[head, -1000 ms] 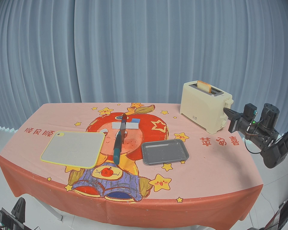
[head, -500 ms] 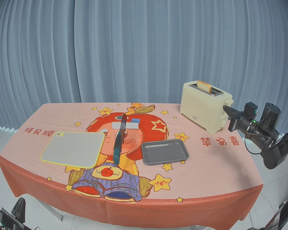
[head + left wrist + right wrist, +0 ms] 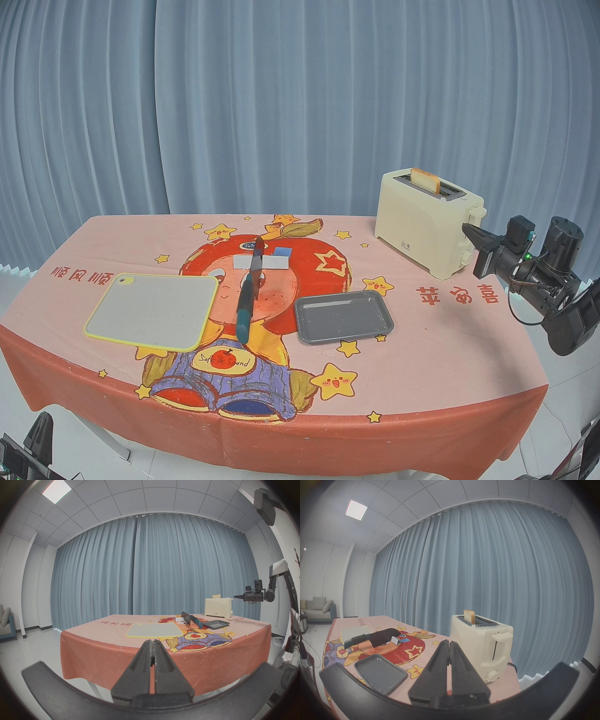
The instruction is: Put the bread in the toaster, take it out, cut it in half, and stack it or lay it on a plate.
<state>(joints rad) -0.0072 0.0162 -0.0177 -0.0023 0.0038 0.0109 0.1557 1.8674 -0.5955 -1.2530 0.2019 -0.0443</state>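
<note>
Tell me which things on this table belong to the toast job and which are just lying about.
For the job: bread standing in the toaster, knife, cutting board, grey tray to serve as the plate, right gripper beside the toaster.
Just lying about: white block and blue piece by the knife's blade, tablecloth.

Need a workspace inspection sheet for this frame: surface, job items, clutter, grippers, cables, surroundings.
Surface: printed tablecloth, flat, no spills seen.
Job's things: bread upright in the toaster slot, top sticking out; cutting board bare; knife between board and grey tray, blade end on a white-and-blue block; tray bare.
Clutter: nothing seen.
Grippers: right gripper shut, tip close to the toaster's lever, contact unclear; left gripper shut, low, off the table's front.
Cables: black cable looped at the right arm.
Surroundings: blue curtain behind the table.
</note>
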